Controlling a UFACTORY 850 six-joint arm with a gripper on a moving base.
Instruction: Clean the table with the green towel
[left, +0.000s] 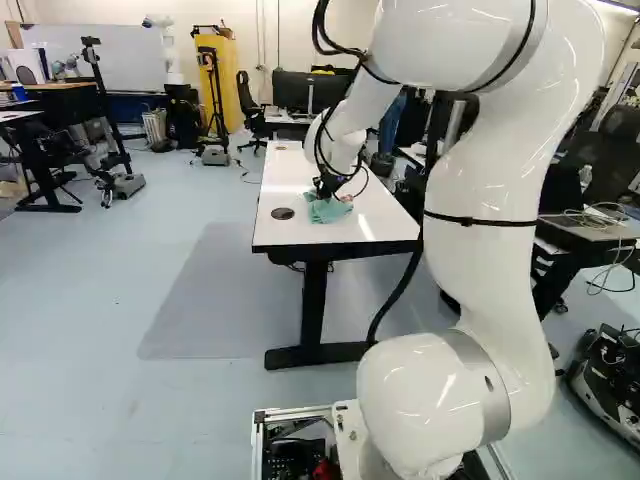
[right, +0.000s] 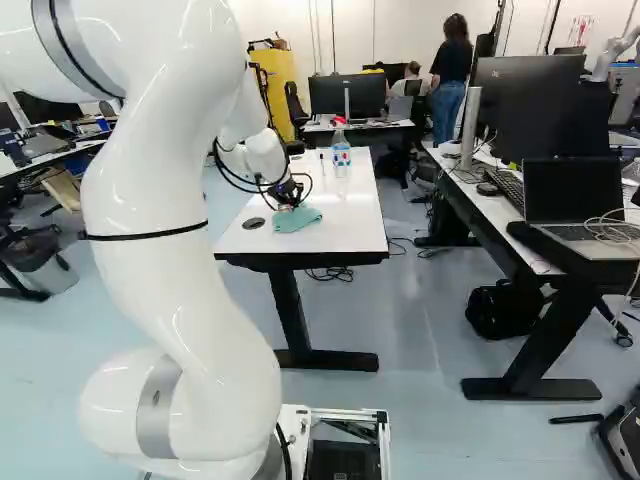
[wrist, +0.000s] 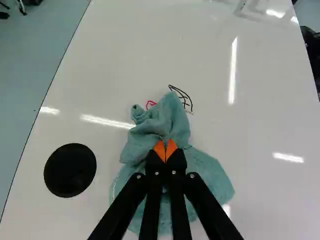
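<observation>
In the right base view my gripper (right: 290, 196) is down at the white table (right: 345, 225), over the green towel (right: 298, 220). The wrist view has the gripper (wrist: 166, 149) with its orange tips together, pinching the crumpled towel (wrist: 207, 172). Cloth bunches up ahead of the tips and spreads flat beneath the fingers. Just past the bunched part, black drawn lines (wrist: 186, 100) and a red mark (wrist: 150, 104) show on the tabletop, the red one partly covered by cloth.
A round black disc (wrist: 70, 170) lies in the tabletop beside the towel. A clear bottle (right: 341, 155) stands farther back on the table. Right of it in the right base view is a desk with a laptop (right: 575, 200). Another robot (left: 165, 40) stands at the far wall.
</observation>
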